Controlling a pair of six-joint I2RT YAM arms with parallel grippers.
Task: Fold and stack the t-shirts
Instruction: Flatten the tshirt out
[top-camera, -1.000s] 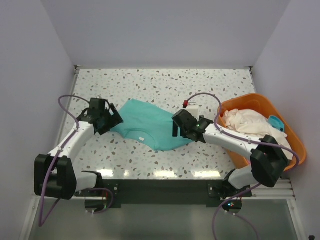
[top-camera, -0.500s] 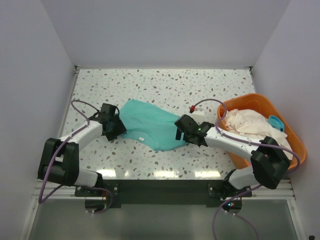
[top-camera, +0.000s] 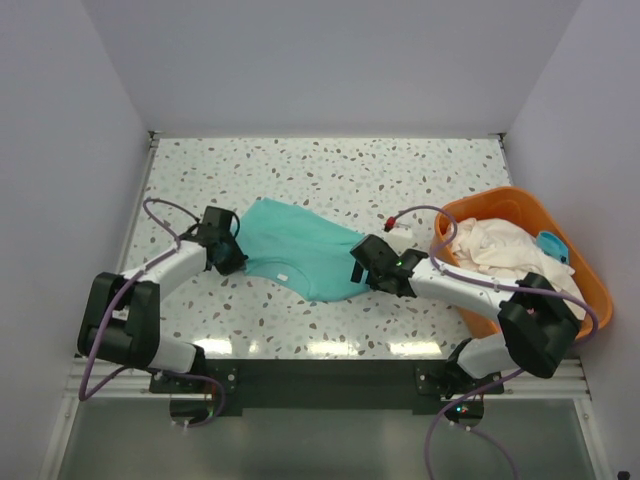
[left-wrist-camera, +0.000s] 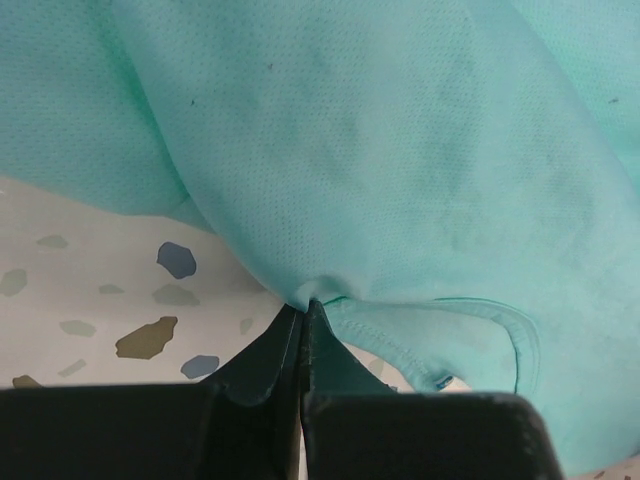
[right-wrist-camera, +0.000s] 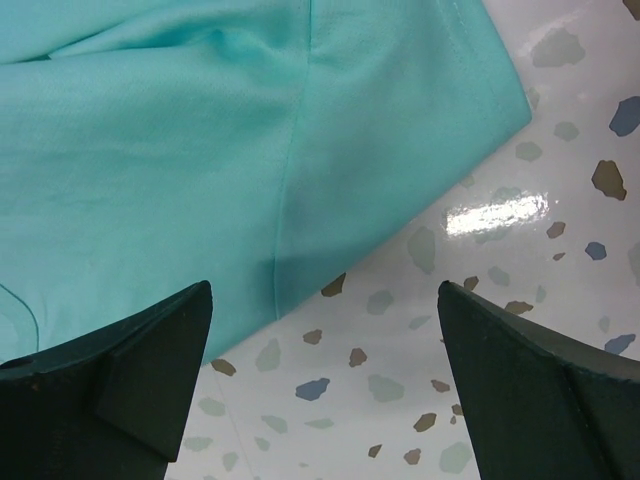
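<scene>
A teal t-shirt (top-camera: 300, 245) lies crumpled flat in the middle of the speckled table (top-camera: 330, 170). My left gripper (top-camera: 228, 258) sits at its left edge, near the collar. In the left wrist view the left gripper (left-wrist-camera: 303, 306) is shut on a pinch of the teal t-shirt (left-wrist-camera: 400, 150), the cloth puckering at the tips. My right gripper (top-camera: 362, 268) is at the shirt's right edge. In the right wrist view the right gripper (right-wrist-camera: 325, 290) stands open over bare table, the teal t-shirt's (right-wrist-camera: 180, 150) hem just beyond its left finger. A cream-white t-shirt (top-camera: 495, 245) lies in the basket.
An orange oval basket (top-camera: 590, 290) stands at the table's right edge, behind the right arm, with a light blue piece (top-camera: 552, 243) at its far side. White walls close in the table on three sides. Purple cables loop over both arms.
The left gripper, open a second ago, has moved down onto the shirt's left edge and shut on it. The right gripper has moved down slightly, still open.
</scene>
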